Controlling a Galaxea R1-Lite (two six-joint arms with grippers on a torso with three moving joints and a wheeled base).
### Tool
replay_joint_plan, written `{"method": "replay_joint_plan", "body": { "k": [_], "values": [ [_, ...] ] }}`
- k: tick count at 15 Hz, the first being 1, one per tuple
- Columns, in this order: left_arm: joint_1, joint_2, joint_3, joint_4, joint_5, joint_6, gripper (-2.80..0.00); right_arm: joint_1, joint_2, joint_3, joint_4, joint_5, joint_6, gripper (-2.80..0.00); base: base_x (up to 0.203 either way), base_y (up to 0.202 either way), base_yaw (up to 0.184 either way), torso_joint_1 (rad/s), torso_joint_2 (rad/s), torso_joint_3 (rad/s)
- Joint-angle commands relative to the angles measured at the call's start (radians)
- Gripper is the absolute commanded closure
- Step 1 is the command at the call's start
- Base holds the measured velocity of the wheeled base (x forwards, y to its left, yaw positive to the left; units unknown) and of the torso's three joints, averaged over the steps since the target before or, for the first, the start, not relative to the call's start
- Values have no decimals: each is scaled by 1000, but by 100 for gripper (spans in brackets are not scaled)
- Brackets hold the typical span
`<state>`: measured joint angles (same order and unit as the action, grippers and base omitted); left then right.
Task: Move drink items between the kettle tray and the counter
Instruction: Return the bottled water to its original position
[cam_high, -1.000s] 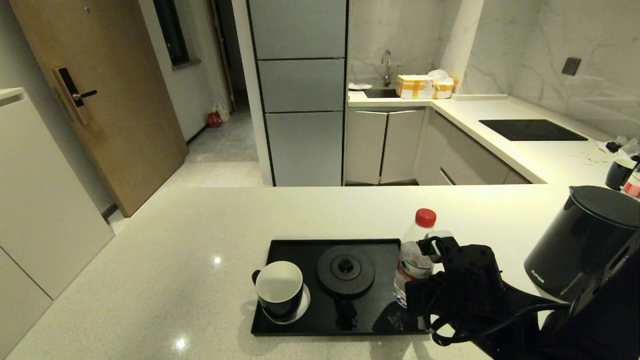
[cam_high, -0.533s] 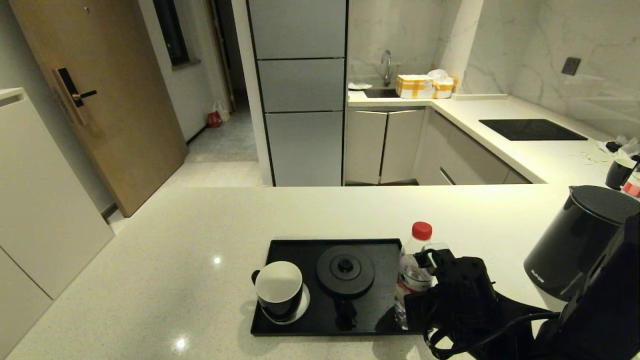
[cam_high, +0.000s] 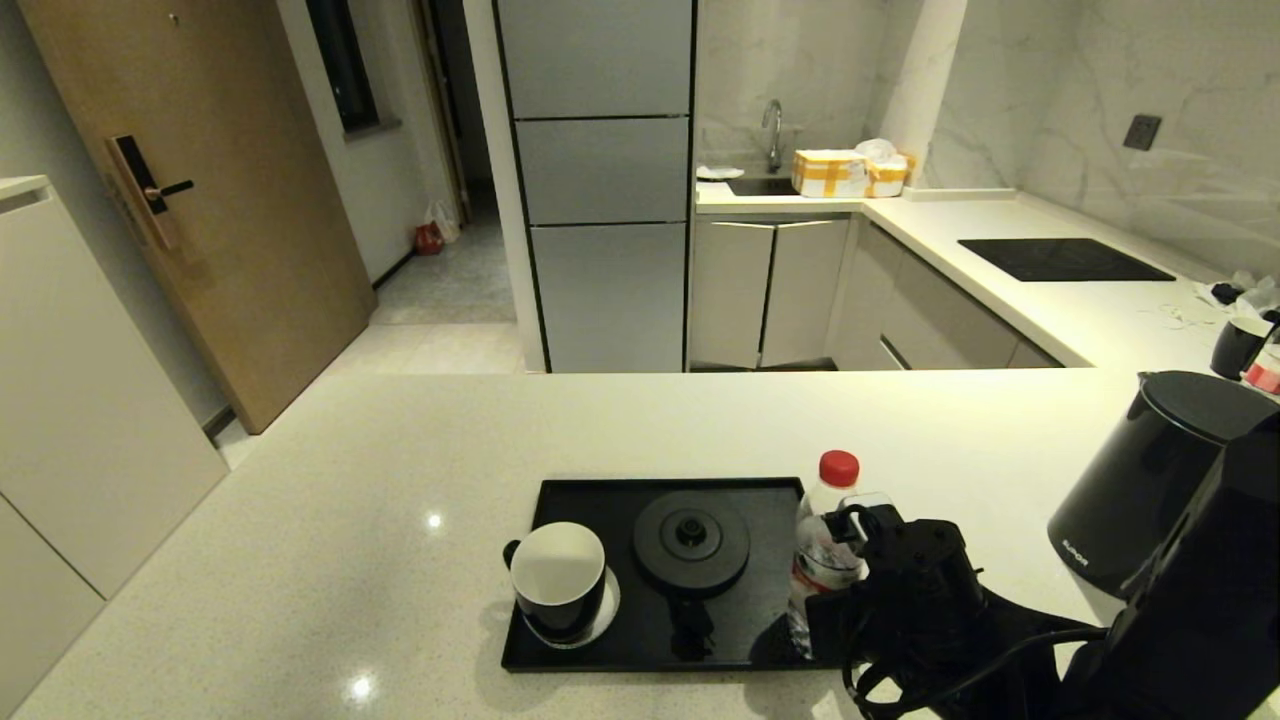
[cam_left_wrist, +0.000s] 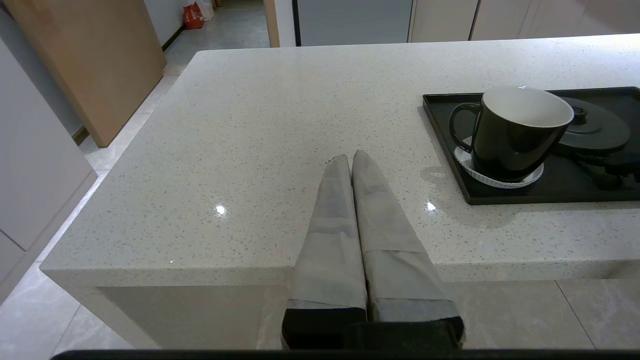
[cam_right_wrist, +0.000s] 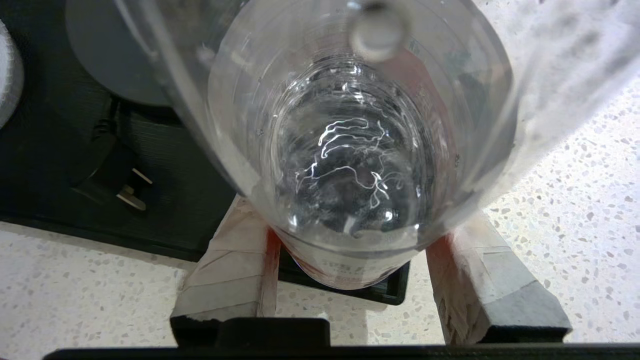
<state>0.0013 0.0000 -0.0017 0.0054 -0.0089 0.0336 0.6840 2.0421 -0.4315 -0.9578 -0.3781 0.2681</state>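
Cream speckled stone fills the scene, so we start with the table (cam_high: 300, 520), broad and glossy. On its right side stands the tall black kettle (cam_high: 1150, 480), off its base and well apart from the tray (cam_high: 570, 655), partly behind our right arm. The black tray sits near the front edge with the round kettle base (cam_high: 692, 540) in its middle, its cord and plug lying in front of it. At the tray's left end stands the black mug (cam_high: 560, 580) on a white coaster (cam_left_wrist: 500, 177).

Now the action: our right hand (cam_right_wrist: 350, 280) is clamped around the small water bottle (cam_high: 825, 530), one finger on each side of its lower body, the bottle upright at the tray's right end. From the wrist camera its bottom looks to be right over the tray's near corner, part over black, part over stone.

That's our worry. If we let go with the base straddling the raised rim, the bottle could tip. It's thin clear plastic with water inside, so a hard squeeze may buckle it and a loose one may let it slip. The plug lies close by too.

Our left hand (cam_left_wrist: 352, 165) waits with its fingers pressed together, holding nothing, at the table's front edge, left of the tray.
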Motion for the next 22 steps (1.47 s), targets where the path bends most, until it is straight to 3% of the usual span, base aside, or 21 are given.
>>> {"method": "replay_joint_plan", "body": {
  "k": [1, 7, 12, 22],
  "values": [
    [0, -2, 0, -1, 0, 0, 0, 0, -3, -13, -6, -2, 0, 0, 0, 0, 0, 0, 0, 0],
    [0, 0, 0, -1, 0, 0, 0, 0, 7, -21, -7, -4, 0, 0, 0, 0, 0, 0, 0, 0],
    [0, -1, 0, 1, 0, 0, 0, -2, 61, -6, -121, -8, -3, 0, 0, 0, 0, 0, 0, 0],
    [0, -1, 0, -1, 0, 0, 0, -29, 75, -20, -128, -12, -1, 0, 0, 0, 0, 0, 0, 0]
  ]
}}
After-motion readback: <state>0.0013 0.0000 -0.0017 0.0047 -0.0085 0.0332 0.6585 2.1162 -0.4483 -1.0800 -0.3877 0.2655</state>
